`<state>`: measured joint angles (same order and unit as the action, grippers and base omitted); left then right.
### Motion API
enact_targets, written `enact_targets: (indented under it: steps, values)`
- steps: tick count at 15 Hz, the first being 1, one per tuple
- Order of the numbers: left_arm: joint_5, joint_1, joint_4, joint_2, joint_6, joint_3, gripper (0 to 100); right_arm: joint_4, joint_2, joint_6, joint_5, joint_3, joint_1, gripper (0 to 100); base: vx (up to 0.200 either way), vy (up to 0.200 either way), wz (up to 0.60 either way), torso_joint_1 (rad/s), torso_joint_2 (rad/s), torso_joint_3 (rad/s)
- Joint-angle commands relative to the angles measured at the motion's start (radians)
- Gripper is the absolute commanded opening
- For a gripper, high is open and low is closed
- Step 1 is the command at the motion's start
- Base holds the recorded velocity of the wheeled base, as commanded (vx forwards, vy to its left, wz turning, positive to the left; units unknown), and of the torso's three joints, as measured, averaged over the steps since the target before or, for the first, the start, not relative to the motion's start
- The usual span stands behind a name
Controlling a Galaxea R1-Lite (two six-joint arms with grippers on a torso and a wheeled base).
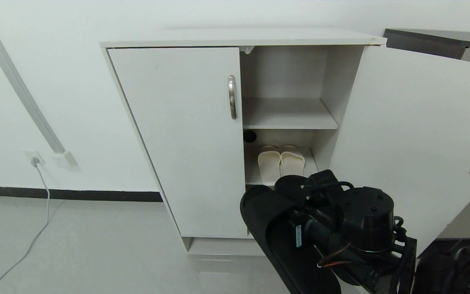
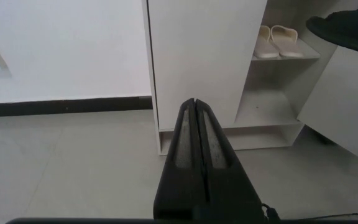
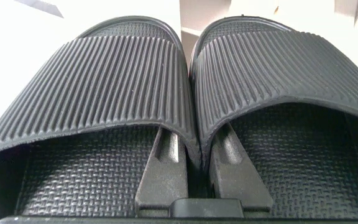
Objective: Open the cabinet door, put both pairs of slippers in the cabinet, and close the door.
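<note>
Closest to me, the right tool has one finger inside each of the black slippers. It pinches their two inner side walls together, so it carries the pair side by side. The pair hangs in the air just in front of the cabinet, before its open half, with the toes pointing toward it.

The left tool is pressed completely closed with nothing between its fingers. It sits out over the floor in front of the cabinet, well back from it.

The cabinet's right door is swung wide open. The left door is closed, and its metal handle runs upright along the inner edge.

Inside the open half, the white slippers sit side by side on the middle shelf, toes pointing inward. A small dark round thing is at the back just above that shelf, but I can't tell what it is. The upper shelf is above it.

On the wall behind, left of the cabinet, a socket has a grey cable that trails down to the floor.
</note>
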<state>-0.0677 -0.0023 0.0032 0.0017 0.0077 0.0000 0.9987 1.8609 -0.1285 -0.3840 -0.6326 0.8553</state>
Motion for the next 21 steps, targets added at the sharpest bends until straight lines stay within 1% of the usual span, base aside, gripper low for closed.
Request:
enact_targets:
  steps: [1, 6, 8, 10, 11, 12, 13, 14, 16, 17, 18, 19, 20, 21]
  values:
    - [0.0, -0.001, 0.0, 0.0, 0.0, 0.0, 0, 0.003, 0.003, 0.001, 0.005, 0.008, 0.001, 0, 0.0, 0.0, -0.6, -0.002, 0.01, 0.007]
    - [0.0, -0.001, 0.0, 0.0, 0.0, 0.0, 0, 0.032, 0.037, 0.009, 0.001, 0.002, 0.001, 0, 0.0, 0.0, 0.0, 0.0, 0.0, 0.0]
    - [0.0, -0.001, 0.0, 0.0, 0.002, 0.0, 0, 0.04, 0.063, 0.026, -0.016, -0.038, 0.001, 0, 0.0, 0.0, 0.0, 0.0, 0.0, 0.0]
    - [0.0, -0.001, 0.001, 0.0, 0.003, 0.0, 0, -0.002, 0.129, 0.018, -0.177, -0.173, 0.001, 0, 0.0, 0.0, 0.0, 0.0, 0.0, 0.0]
    - [0.0, 0.001, 0.0, 0.0, 0.003, 0.0, 0, -0.052, 0.146, 0.015, -0.211, -0.214, 0.002, 0, 0.0, 0.0, 0.0, 0.0, 0.0, 0.0]
    - [-0.001, -0.001, 0.0, 0.0, 0.003, 0.0, 0, -0.14, 0.147, -0.008, -0.23, -0.257, 0.013, 0, 0.0, 0.0, 0.0, 0.0, 0.0, 0.0]
    - [-0.001, -0.001, 0.0, 0.0, 0.005, 0.0, 0, -0.264, 0.146, -0.059, -0.289, -0.329, 0.027, 0, 0.0, 0.0, 0.0, 0.0, 0.0, 0.0]
    - [-0.001, 0.001, 0.0, 0.0, 0.005, 0.0, 0, -0.417, 0.146, -0.117, -0.346, -0.427, 0.033, 0, 0.0, 0.0, 0.0, 0.0, 0.0, 0.0]
    - [0.0, 0.001, 0.0, 0.0, 0.003, 0.0, 0, -0.666, 0.143, -0.214, -0.378, -0.612, 0.044, 0, 0.0, 0.0, 0.0, 0.0, 0.0, 0.0]
    - [0.0, -0.001, 0.0, 0.0, 0.003, 0.0, 0, -0.718, 0.143, -0.232, -0.395, -0.662, 0.044, 0, 0.0, 0.0, 0.0, 0.0, 0.0, 0.0]
    - [0.0, -0.001, 0.0, 0.0, 0.002, 0.0, 0, -0.799, 0.143, -0.255, -0.455, -0.777, 0.042, 0, 0.0, 0.0, 0.0, 0.0, 0.0, 0.0]
    - [0.0, -0.001, 0.0, 0.0, 0.002, 0.0, 0, -0.801, 0.139, -0.241, -0.47, -0.817, 0.041, 0, 0.0, 0.0, 0.0, 0.0, 0.0, 0.0]
    - [0.0, -0.001, 0.0, 0.0, 0.002, 0.0, 0, -0.799, 0.13, -0.221, -0.472, -0.829, 0.039, 0, 0.0, 0.0, 0.0, 0.0, 0.0, 0.0]
    - [0.0, -0.001, 0.0, 0.0, 0.002, 0.0, 0, -0.786, 0.106, -0.158, -0.473, -0.832, 0.036, 0, 0.0, 0.0, 0.0, 0.0, 0.0, 0.0]
